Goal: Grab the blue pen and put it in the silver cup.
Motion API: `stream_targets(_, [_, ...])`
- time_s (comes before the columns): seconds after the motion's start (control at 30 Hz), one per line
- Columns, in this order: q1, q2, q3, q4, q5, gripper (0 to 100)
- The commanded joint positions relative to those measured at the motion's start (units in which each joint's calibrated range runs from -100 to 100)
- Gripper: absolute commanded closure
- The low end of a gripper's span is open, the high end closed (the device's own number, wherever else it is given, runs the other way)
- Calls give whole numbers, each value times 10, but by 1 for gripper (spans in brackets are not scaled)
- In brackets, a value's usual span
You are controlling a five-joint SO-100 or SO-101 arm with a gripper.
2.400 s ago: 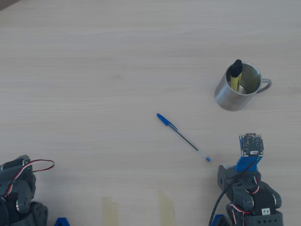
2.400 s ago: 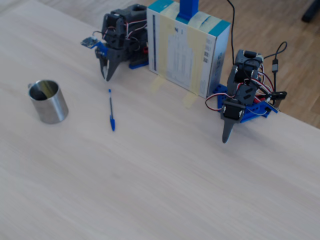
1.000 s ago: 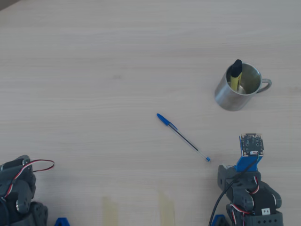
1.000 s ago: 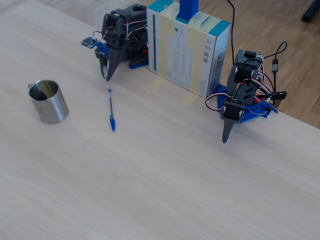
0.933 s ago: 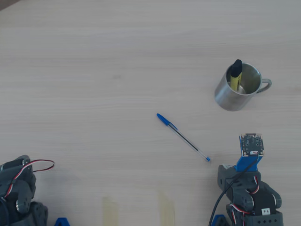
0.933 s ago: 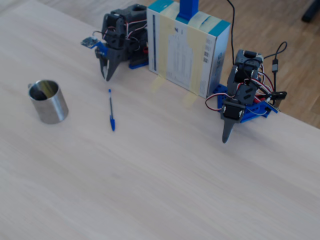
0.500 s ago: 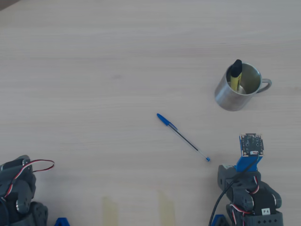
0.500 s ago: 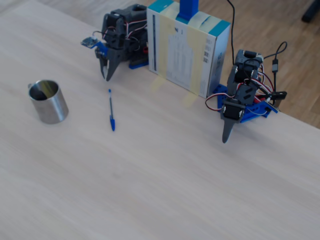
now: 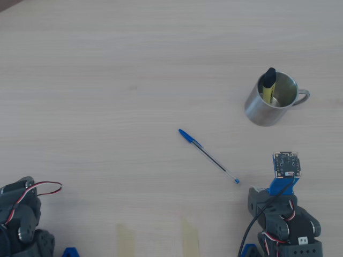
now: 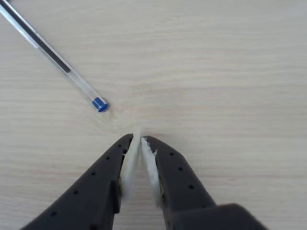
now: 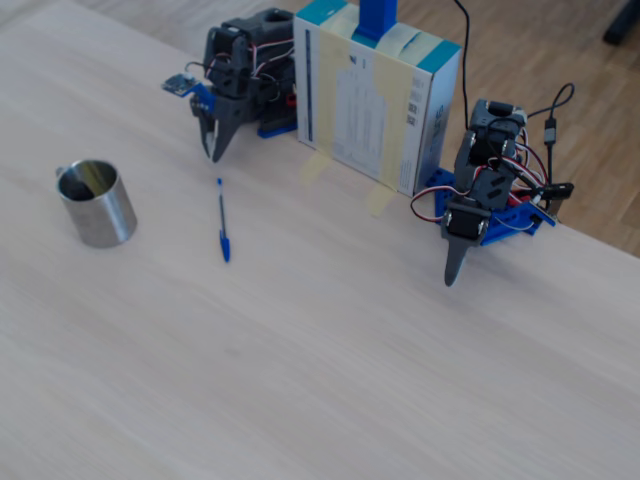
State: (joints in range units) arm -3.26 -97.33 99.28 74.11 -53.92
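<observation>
A: Pale wood table, mostly bare. Big blue-and-white cardboard box taped upright at the far edge in the fixed view, blue post rising from it; probably a camera mast, so weighted and taped to stay put.

B: Arms?

A: Two in the fixed view. Working arm folded at its base left of the box, second arm parked to the right, tip down, well clear of the pen. Looks idle, unrelated to the task.

B: Cup next.

A: Silver cup upright, handle pointing right in the overhead view, well apart from the arm base. Already holding a yellow marker with black cap, leaning on the rim at left. Leaves the right half of the mouth free; drop there.

B: Gripper?

A: Gripper pointed down at the table, fingers nearly together, only a sliver of gap, nothing between them. White padding on the inner faces, for grip on thin stuff presumably. Needs opening before any grasp.

B: Pen?

A: Blue pen flat on the table, diagonal in the overhead view, cap toward upper left, blue end plug toward the arm. Plug just ahead-left of the fingertips in the wrist view, not touching. Left of both cup and arm in the overhead view.

B: Status?

A: Nothing started, judging by layout. Pen untouched, cup waiting. Pinch mid-barrel, across the axis; clear barrel slick and thin, likely to roll or pivot if caught near the plug.
</observation>
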Motion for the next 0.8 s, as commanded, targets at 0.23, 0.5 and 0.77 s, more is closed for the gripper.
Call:
stream_targets(0.23, [-28,28,-33,-15,34,89])
stream_targets(0.5, [-30,178,-120,-27,61,85])
stream_targets(0.77, [-51,352,-220,-80,92,85])
